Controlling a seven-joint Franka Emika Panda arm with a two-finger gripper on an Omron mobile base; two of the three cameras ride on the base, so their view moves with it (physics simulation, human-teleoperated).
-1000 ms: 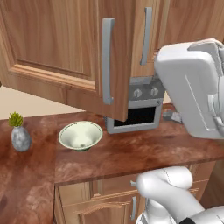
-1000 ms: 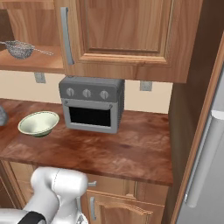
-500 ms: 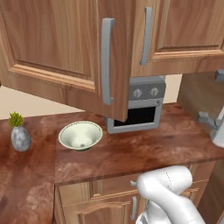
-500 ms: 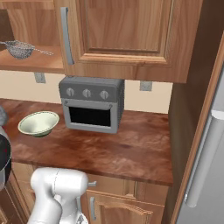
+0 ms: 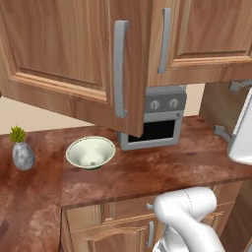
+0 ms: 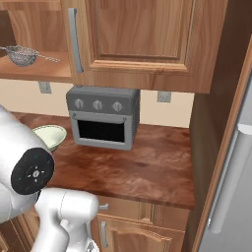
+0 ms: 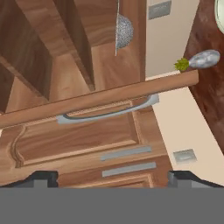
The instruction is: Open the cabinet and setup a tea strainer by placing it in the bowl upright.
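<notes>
Tool (image 7: pixel 112 177) tips sit wide apart at the bottom of the hand view, spread with nothing between them, and they look along the swung-out door (image 7: pixel 87 103) into the cabinet (image 7: pixel 65 43). That door stands ajar so the shelf (image 6: pixel 34 74) behind it can be reached; in the left base view it hangs forward of its neighbour, its long grey handle (image 5: pixel 119 69) facing the camera. The hand view is rolled, so the door's edge runs as a slanted band across it, with the handle just under that band.

On the shelf lies the strainer (image 6: pixel 22 55), mesh cup resting there with its thin wire handle pointing away from the door. From the tool it lies well beyond the door's edge, deeper in the cabinet, so the door is between the two in the hand view (image 7: pixel 124 31).

Below the cabinet, the bowl (image 5: pixel 90 152) waits mouth up on the tabletop (image 5: pixel 162 170), beside the toaster oven (image 5: pixel 155 123), ready to receive the strainer. A vase (image 5: pixel 22 155) stands farther out from the cabinet than the bowl.
</notes>
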